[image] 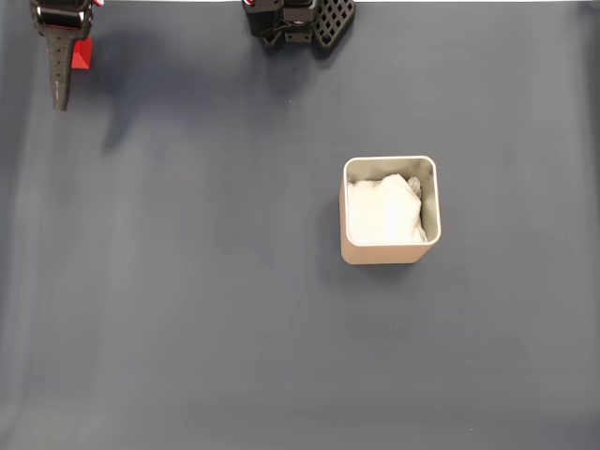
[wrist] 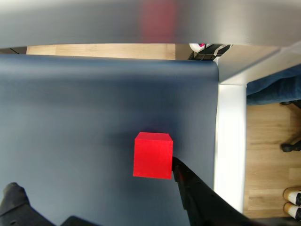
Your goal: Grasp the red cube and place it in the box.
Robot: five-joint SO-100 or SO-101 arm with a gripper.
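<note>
No readable brands, labels or writing in either view.

Gripper (wrist: 94,188) in the wrist view: jaws wide open, holding nothing. One black finger (wrist: 197,197) comes up from the bottom right, its tip right at the lower right corner of the red cube (wrist: 153,155), touching or just short of it, can't tell which. The other finger (wrist: 16,207) sits at the bottom left corner, well apart from the cube. So the cube sits between the jaws but hard over to the right-hand finger, resting on the dark blue-grey surface (wrist: 70,117).

Fixed view: gripper (image: 67,70) is at the top left corner, a black finger pointing down the frame, with the cube (image: 82,53) just beside it on its right, partly covered by it. Cube is on the surface (image: 187,300), not lifted as far as I can tell.

The box (image: 389,211) stands right of centre, well apart from cube and gripper. Beige, square, rounded corners, thin walls, upright. Inside it is crumpled white padding (image: 380,211) filling most of the opening; a dark gap remains along the right inner wall.

Arm base (image: 300,21), black with a perforated part, sits at the top edge, centre.

Wrist view far side: the mat edge, a white strip of table (wrist: 230,141) on the right, wood floor (wrist: 268,141) past it, and shoes (wrist: 294,197) at the lower right.
</note>
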